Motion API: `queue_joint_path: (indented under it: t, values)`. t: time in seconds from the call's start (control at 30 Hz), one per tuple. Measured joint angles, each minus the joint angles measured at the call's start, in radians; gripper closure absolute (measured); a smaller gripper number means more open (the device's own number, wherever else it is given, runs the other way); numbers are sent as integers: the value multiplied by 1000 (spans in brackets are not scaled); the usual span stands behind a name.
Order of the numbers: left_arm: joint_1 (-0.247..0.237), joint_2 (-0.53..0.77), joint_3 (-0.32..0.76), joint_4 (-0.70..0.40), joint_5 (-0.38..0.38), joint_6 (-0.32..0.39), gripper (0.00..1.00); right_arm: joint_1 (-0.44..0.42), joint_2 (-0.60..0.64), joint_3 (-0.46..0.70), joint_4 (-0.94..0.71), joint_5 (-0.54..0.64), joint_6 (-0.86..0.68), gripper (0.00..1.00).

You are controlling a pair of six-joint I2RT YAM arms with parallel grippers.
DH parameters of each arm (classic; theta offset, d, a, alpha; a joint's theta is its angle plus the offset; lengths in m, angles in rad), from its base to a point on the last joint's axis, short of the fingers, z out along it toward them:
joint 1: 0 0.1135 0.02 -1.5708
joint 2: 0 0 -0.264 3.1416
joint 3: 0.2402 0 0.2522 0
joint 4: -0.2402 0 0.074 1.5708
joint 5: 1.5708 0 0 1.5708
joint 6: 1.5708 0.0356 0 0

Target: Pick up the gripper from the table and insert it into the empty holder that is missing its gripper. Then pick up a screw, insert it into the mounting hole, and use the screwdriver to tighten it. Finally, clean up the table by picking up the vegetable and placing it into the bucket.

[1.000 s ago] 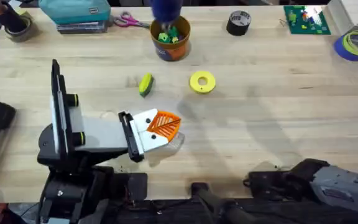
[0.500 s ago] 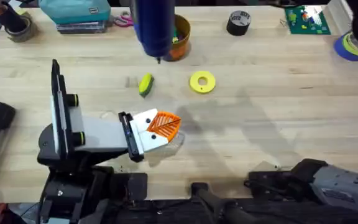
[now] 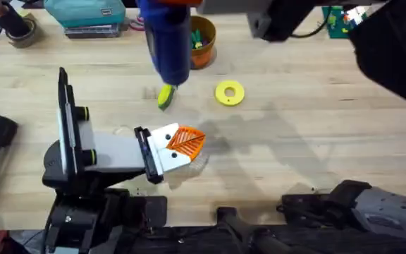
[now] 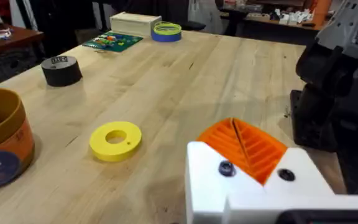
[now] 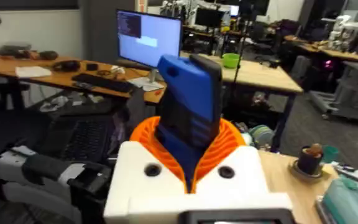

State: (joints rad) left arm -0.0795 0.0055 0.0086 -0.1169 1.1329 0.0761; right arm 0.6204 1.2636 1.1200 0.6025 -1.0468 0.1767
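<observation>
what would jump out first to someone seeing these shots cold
Probably the blue screwdriver, hanging large over the far middle of the table, clamped between the right gripper's orange ribbed pads, its bit pointing down near the yellow-green vegetable. Next, the left gripper lying low at the near left, white holders with an orange ribbed pad. A flat yellow ring and the orange bucket sit beyond it.

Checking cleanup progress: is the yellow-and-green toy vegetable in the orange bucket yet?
Not yet. The yellow-and-green toy vegetable lies on the wooden table, apart from the orange bucket.
</observation>
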Motion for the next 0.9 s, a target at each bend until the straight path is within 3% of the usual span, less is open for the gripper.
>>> queue_joint_path:
  t: [0.9]
  values:
    - [0, 0, 0, 0, 0, 0, 994, 112, 21, -42, 4, -6, -67, 980]
